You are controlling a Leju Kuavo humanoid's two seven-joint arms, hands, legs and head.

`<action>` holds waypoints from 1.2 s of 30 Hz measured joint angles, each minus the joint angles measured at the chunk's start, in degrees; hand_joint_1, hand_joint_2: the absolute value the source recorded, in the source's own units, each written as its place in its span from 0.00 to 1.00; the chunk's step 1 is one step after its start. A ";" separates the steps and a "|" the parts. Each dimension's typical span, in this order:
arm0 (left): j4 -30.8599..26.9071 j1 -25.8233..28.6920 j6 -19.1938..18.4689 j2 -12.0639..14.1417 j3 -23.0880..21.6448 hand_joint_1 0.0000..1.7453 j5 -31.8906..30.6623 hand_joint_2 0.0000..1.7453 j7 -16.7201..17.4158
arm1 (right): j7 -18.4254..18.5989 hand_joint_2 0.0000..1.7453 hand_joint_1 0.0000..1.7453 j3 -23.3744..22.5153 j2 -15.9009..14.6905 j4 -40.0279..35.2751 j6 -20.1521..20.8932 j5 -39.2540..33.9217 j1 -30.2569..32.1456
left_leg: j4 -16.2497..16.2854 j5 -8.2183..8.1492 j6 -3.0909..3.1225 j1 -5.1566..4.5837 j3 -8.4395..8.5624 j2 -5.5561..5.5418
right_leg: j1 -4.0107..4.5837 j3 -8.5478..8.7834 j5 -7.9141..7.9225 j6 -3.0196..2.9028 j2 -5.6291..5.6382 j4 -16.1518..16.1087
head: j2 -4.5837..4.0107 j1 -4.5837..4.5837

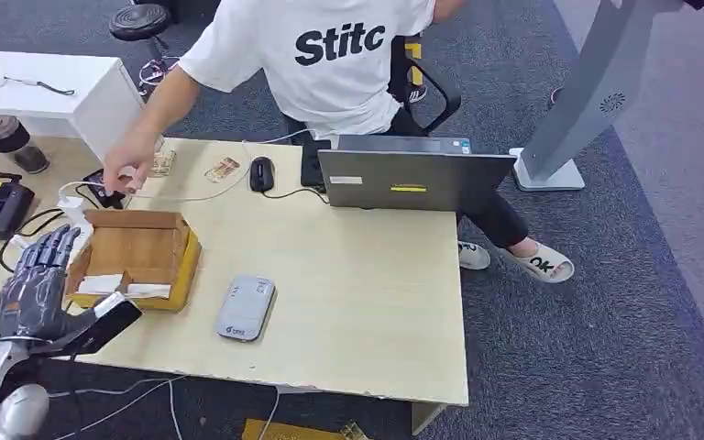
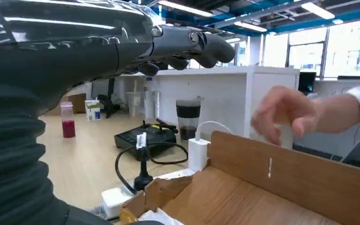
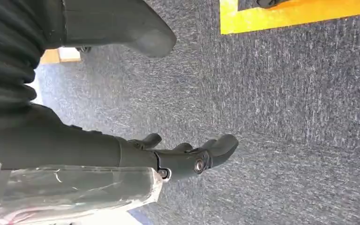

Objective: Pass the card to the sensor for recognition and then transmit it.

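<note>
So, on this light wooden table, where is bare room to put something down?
The widest bare patch of the light wooden table lies between the grey flat card sensor, the grey laptop and the table's right edge. It is crowded around the open cardboard box, where the left hand, cables and a person's hand gather.

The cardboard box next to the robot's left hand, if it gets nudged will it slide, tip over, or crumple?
The cardboard box sits low and wide on the table, so it would probably slide rather than tip. Its open flaps look thin and would likely bend under the left hand. It holds what looks like only white paper, so it is probably light.
</note>
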 joint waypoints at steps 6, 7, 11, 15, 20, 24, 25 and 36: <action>5.88 -7.97 -7.03 1.79 -5.60 0.00 -1.84 1.00 3.04 | 0.33 1.00 0.00 0.00 0.00 0.00 0.50 0.04 -0.04 | 0.00 0.01 0.02 -0.01 -0.01 0.04 | 0.00 0.00 0.05 0.00 0.05 0.00 | 0.00 0.00; 6.41 -8.73 -7.87 1.97 -6.47 0.00 -1.84 1.00 3.71 | 0.57 1.00 0.00 0.00 0.00 0.00 0.46 0.04 0.00 | 0.01 0.01 0.02 -0.01 -0.02 0.04 | 0.00 0.00 0.05 0.00 0.05 0.00 | 0.00 0.00; 7.59 -10.69 -8.70 2.71 -9.23 0.00 -1.51 1.00 4.53 | 0.89 1.00 0.00 0.00 0.00 0.00 0.39 0.04 0.04 | 0.02 -0.01 0.05 -0.04 -0.03 0.05 | 0.00 -0.02 0.05 0.01 0.07 -0.01 | 0.00 0.00; 8.44 -11.34 -8.79 3.02 -10.50 0.00 -1.51 1.00 4.61 | 0.89 1.00 0.00 0.00 0.00 0.00 0.42 0.04 0.05 | 0.02 -0.02 0.06 -0.05 -0.04 0.06 | -0.01 -0.04 0.05 0.01 0.08 -0.02 | 0.00 -0.02; 9.23 -11.64 -8.90 3.28 -11.29 0.00 -0.59 1.00 4.85 | 0.74 1.00 0.00 0.00 0.00 0.00 0.39 0.04 0.06 | 0.02 -0.02 0.05 -0.04 -0.03 0.06 | -0.01 -0.04 0.05 0.01 0.08 -0.02 | 0.00 0.00; 9.62 -11.74 -8.86 3.30 -11.66 0.00 0.02 1.00 4.88 | 0.52 1.00 0.00 0.00 0.00 0.00 0.35 0.07 0.08 | 0.02 -0.02 0.05 -0.03 -0.03 0.08 | -0.01 -0.05 0.05 0.01 0.09 -0.02 | 0.00 -0.02; 9.62 -11.88 -8.73 3.35 -11.85 0.00 0.02 1.00 5.05 | 0.52 1.00 0.00 0.00 0.00 0.00 0.35 0.07 0.07 | 0.02 -0.02 0.05 -0.03 -0.03 0.07 | -0.01 -0.05 0.05 0.01 0.09 -0.02 | 0.00 -0.02; 9.73 -13.43 -6.28 4.90 -13.08 0.00 -2.63 1.00 6.71 | 0.33 1.00 0.00 0.00 0.00 0.00 0.28 0.94 0.06 | 0.02 -0.02 0.05 -0.04 -0.04 0.07 | -0.01 -0.05 0.05 0.01 0.09 -0.02 | 0.00 0.00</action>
